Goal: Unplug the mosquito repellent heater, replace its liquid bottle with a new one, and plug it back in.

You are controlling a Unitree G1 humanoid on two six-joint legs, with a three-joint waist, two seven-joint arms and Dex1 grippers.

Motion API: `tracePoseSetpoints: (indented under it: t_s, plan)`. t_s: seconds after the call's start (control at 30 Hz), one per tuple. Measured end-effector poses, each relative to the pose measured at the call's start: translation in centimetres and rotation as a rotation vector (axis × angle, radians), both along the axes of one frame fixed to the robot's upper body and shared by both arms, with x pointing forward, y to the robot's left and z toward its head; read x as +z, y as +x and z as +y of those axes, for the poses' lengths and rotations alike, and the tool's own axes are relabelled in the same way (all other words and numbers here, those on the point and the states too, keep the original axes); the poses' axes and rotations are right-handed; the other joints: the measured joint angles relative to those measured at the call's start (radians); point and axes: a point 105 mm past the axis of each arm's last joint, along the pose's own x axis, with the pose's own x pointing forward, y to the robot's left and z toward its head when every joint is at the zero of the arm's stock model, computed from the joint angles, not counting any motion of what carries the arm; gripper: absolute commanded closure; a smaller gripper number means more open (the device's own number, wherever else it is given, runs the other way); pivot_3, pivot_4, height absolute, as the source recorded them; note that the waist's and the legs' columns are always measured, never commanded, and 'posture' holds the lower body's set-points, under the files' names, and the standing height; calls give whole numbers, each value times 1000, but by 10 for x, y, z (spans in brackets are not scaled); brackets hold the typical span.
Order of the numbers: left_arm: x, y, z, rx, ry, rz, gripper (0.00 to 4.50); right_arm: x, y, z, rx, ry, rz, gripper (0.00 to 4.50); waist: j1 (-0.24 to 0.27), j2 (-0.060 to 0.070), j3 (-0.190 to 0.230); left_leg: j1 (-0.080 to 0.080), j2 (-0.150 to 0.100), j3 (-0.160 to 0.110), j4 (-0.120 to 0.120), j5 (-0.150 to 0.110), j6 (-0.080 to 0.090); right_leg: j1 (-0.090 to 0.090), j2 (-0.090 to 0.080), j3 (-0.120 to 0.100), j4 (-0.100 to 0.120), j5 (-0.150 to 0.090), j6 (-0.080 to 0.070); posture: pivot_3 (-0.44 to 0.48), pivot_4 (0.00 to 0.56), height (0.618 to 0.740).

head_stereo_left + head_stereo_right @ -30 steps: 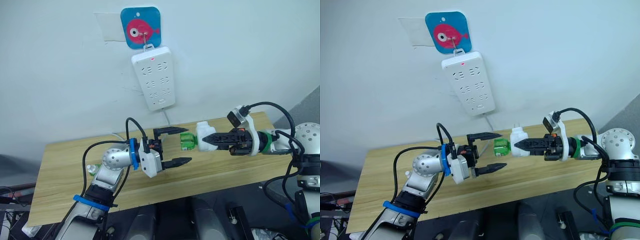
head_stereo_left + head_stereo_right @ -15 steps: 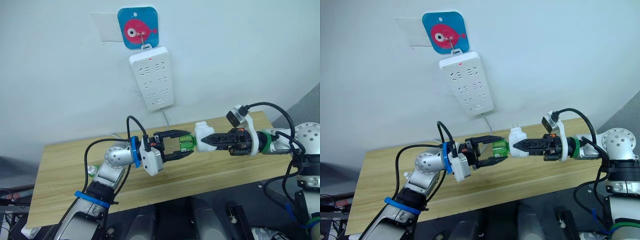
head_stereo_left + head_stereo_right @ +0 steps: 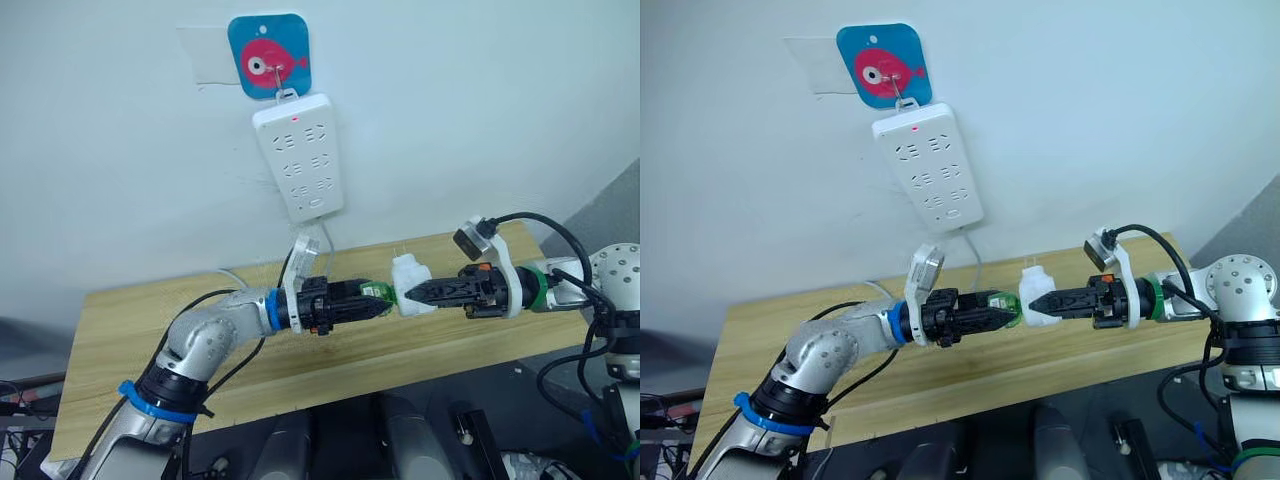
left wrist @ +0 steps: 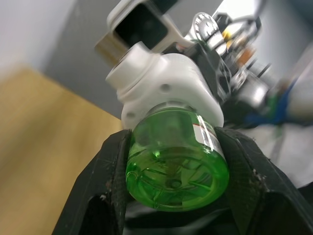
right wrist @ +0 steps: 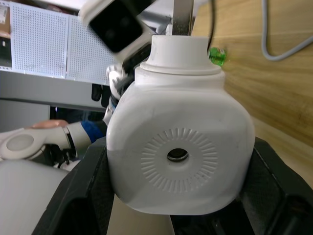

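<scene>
Below the white wall power strip (image 3: 297,157), the left gripper (image 4: 171,161) clamps the green translucent liquid bottle (image 4: 177,165); the right gripper (image 5: 178,161) clasps the white rounded plastic heater (image 5: 180,152), whose vent hole faces the right wrist view.

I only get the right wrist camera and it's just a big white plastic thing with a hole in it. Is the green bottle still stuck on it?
Observer: Yes. The green see-through liquid bottle sits in the small white rounded plug-in heater.
Operator: Who's holding the bottle?
Observer: The left gripper is shut on it, one black finger on each side.
Operator: Is it all lying on the table?
Observer: No. Both grippers hold it above the long light wooden table, the right gripper clamping the heater.
Operator: Where does it plug in?
Observer: The long white power strip hangs on the wall under a blue square hook with a pink fish.
</scene>
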Motion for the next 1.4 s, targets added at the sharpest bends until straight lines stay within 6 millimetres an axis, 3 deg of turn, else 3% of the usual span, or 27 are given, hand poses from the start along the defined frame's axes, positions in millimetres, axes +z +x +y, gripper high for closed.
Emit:
tracePoseSetpoints:
  t_s: [0.07, 0.2, 0.77, 1.23, 1.4]
  plan:
    - [-4, -4, 3, -51, -15, 168, 2264, -1, -3, 3, 25, -12, -8, 1511, -3, 0, 0, 0, 0, 0, 0, 0, 0, 0, 0, 0, 0, 0, 0, -123, 262, 740]
    - [-9, -5, 6, -55, -27, 268, 2264, -5, -3, 6, 30, -14, -3, 1511, -3, 0, 0, 0, 0, 1, 0, 0, -1, 0, -1, 1, 0, 0, 0, -129, 257, 740]
    - [-6, -10, 7, -54, -29, 267, 2264, -3, -3, 2, 40, 34, 53, 1511, 0, 0, 0, 0, 0, 1, 0, 0, -1, 0, -1, 2, -1, 0, 0, -124, 257, 740]
    - [-9, -7, 6, -25, 3, 266, 2264, -5, -2, 2, 35, 3, 33, 1511, 0, 0, 0, 0, 0, 1, 0, 0, -1, 0, -1, 2, -1, 0, 0, -125, 256, 740]
    - [-8, -11, 10, -58, -25, 338, 2264, -3, -7, 4, 59, 8, -18, 1511, 0, 0, 0, 0, 0, 1, 0, 0, -1, -1, -1, 2, -1, 0, 0, -129, 255, 740]
